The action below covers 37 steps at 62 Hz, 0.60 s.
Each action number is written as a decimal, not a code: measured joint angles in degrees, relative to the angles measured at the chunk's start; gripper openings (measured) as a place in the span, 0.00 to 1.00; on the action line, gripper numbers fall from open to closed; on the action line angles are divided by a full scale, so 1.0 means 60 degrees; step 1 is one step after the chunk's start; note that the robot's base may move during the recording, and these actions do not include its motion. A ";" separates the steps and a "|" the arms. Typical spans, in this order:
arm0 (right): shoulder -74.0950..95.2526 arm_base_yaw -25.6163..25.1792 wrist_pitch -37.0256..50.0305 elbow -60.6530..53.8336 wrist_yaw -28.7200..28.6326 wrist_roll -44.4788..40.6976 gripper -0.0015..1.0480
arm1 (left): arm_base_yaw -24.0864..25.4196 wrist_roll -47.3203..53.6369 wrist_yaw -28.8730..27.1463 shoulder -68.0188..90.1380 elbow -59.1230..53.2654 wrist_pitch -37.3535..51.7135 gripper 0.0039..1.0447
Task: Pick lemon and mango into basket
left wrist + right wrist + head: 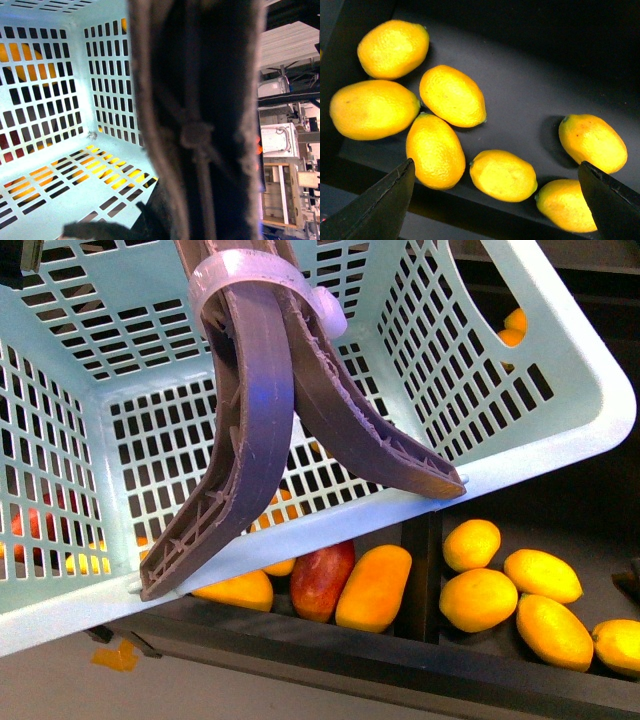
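Note:
The light teal basket (560, 430) hangs tilted and fills most of the front view. Its two brown handles (262, 410) are bound with a white tie (250, 275). My left gripper (190, 200) is shut on the basket's handles, which block most of the left wrist view. Nothing lies inside the basket (55, 95). Under its rim an orange-yellow mango (373, 587) lies in a black tray. Several lemons (479, 599) lie in the compartment to the right. My right gripper (495, 167) hovers open over one lemon (503, 175), a finger on either side of it and apart from it.
A dark red-blushed mango (322, 580) lies against the orange-yellow one, and another yellow mango (235, 590) sits left of it. A black divider (420, 570) separates mangoes from lemons. Round orange fruits (513, 325) show behind the basket. More lemons (452, 95) crowd round the gripper.

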 joint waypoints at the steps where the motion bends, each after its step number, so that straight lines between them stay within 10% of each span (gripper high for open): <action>1: 0.0098 0.0015 0.0044 0.0044 0.0040 -0.0117 0.92 | 0.0000 0.0000 0.0000 0.0000 0.0000 0.0000 0.04; 37: 0.2892 0.0561 -0.0470 0.2299 0.0259 -0.2288 0.92 | 0.0000 0.0000 -0.0007 0.0000 0.0000 0.0000 0.04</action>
